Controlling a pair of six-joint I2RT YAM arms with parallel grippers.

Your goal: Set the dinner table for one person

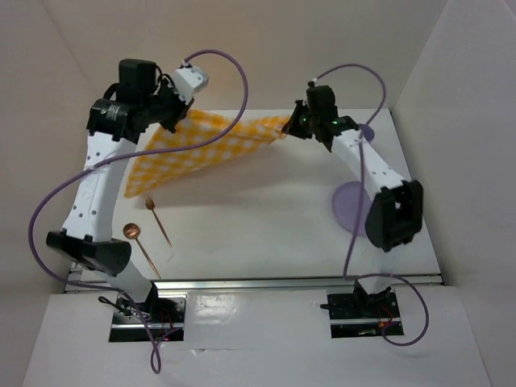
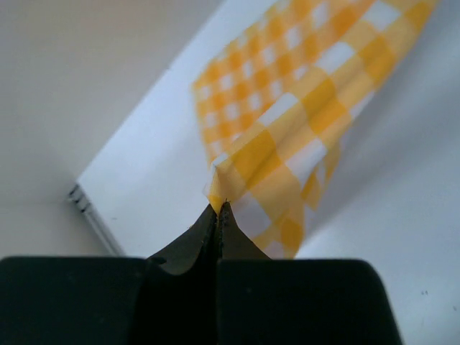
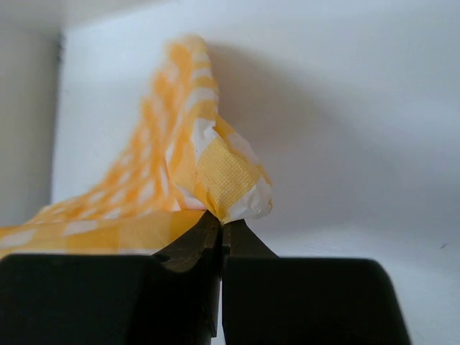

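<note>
At the far end of the white surface [image 1: 266,218], a yellow-and-white checked cloth [image 1: 201,157] hangs stretched between the two arms. The left pincer [image 1: 184,114] is closed tight on the cloth's far-left corner. In the left wrist view its dark fingertips [image 2: 208,226] meet with only a thin edge of fabric between them, and the cloth falls away from them in soft folds. The right pincer [image 1: 289,127] is likewise clamped shut on the opposite corner. In the right wrist view a crumpled tuft of the cloth bulges just above the closed tips. From that pinched right corner the cloth widens leftward and sags toward its near-left corner, which is low over the surface; whether it touches there I cannot tell.

The surface itself fills the middle of the top view, enclosed by white walls [image 1: 451,121], with a metal rail [image 1: 258,284] along its near edge just beyond the arm bases. On its near-left part lie a copper-coloured spoon [image 1: 134,233] and, just beside it, a second slim copper utensil [image 1: 160,224], both apart from the cloth. On the right, a purple plate [image 1: 347,205] sits flat, partly hidden by the right arm.
</note>
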